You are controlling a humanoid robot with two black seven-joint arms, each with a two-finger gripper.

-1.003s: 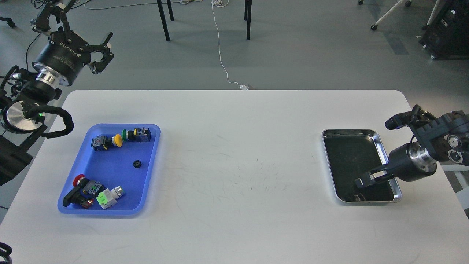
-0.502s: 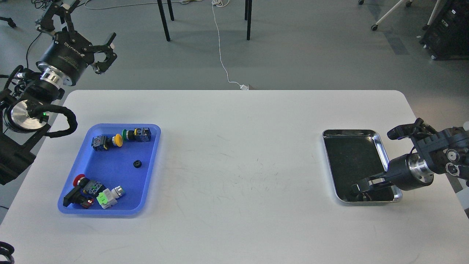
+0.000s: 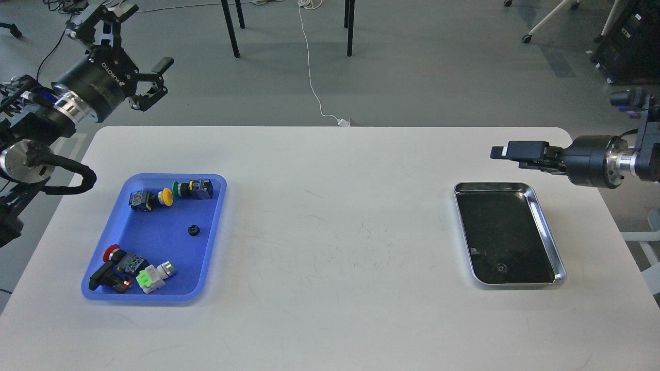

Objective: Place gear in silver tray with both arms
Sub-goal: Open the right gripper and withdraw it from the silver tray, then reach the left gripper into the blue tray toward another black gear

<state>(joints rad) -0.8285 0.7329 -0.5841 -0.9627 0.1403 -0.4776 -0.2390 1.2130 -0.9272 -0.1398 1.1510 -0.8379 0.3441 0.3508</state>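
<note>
Gear in tray: small, stiff, light; best pinched across rim. Left gripper spread, empty; right gripper unclear.

Both arms cut off edgewise

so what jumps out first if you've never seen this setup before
The bright blue tray on the table's left, dotted with colourful push buttons. Opposite it, the shiny silver tray with a small gear lying near its front end, and the right gripper raised just beyond it.
</note>
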